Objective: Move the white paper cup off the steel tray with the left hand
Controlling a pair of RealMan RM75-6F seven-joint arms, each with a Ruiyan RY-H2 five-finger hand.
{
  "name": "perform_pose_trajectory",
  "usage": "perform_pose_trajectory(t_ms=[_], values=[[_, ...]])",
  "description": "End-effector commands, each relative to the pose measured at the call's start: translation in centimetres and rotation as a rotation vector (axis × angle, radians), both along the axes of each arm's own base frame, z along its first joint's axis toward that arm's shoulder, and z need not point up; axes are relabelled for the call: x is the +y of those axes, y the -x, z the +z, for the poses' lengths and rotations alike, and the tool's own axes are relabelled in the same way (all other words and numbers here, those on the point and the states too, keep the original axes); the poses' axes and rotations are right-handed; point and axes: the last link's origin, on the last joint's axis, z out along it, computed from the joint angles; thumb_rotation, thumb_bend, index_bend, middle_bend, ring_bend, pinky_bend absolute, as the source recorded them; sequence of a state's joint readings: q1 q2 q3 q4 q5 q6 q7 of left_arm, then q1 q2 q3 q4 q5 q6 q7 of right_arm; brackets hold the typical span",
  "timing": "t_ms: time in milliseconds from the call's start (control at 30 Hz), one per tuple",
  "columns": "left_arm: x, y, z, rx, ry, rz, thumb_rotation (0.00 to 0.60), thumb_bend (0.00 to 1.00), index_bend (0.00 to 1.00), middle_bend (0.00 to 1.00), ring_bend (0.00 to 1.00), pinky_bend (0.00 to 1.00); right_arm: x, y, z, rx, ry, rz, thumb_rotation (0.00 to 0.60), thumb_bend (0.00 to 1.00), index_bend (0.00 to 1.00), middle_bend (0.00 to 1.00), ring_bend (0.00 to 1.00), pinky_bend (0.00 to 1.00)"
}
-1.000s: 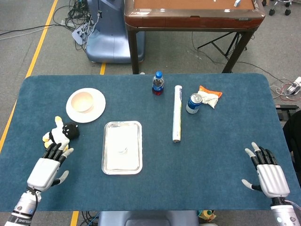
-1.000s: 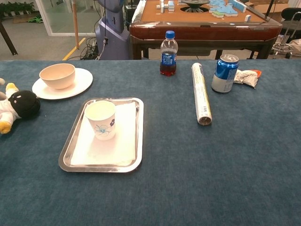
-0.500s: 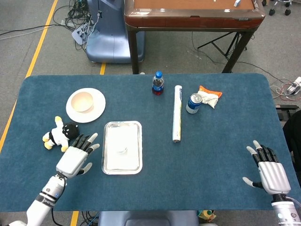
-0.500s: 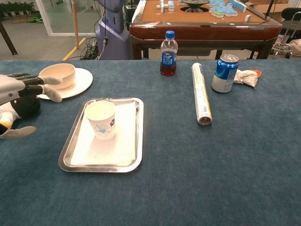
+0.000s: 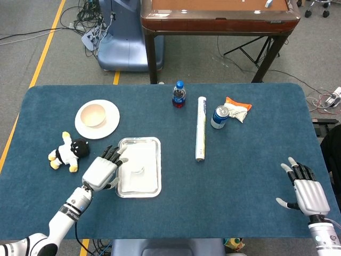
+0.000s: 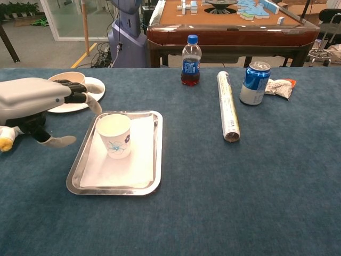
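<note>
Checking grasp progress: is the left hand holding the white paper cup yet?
No, in the chest view the left hand is open beside the white paper cup, with a gap between them.

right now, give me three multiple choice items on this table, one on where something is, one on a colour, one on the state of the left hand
1. Where does the white paper cup stand?
A. on the steel tray
B. on the white plate
C. beside the blue can

2. What colour is the cap of the small bottle?
A. red
B. blue
C. white

3. How is the left hand?
A. gripping the cup
B. resting on the plush toy
C. open beside the tray, apart from the cup

Answers: 1 A, the cup sits upright inside the tray's rim. 2 B, the chest view shows a blue cap. 3 C, its fingers are spread with a gap to the cup.
</note>
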State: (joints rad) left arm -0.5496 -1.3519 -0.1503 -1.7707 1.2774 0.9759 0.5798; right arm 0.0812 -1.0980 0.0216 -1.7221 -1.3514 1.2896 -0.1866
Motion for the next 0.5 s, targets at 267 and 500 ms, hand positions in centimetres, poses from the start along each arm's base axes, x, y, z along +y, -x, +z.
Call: perform_pose_trajectory(t_ms=[267,500], values=[[0.9,-1.0,-1.9,0.000,0.032,0.010,0.600,0.32,0.25,0.00,0.00,0.00,-0.1,0.5,0.6,-0.015,0.009,-0.012,0.600,0.20,0.00,0.00,0.00,0.00],[1.2,-0.9,-2.7,-0.010,0.050,0.021,0.600,0.32,0.28,0.00,0.00,0.00,-0.2,0.6,0.7,-0.017,0.007,-0.018,0.600,0.20,0.00,0.00,0.00,0.00]])
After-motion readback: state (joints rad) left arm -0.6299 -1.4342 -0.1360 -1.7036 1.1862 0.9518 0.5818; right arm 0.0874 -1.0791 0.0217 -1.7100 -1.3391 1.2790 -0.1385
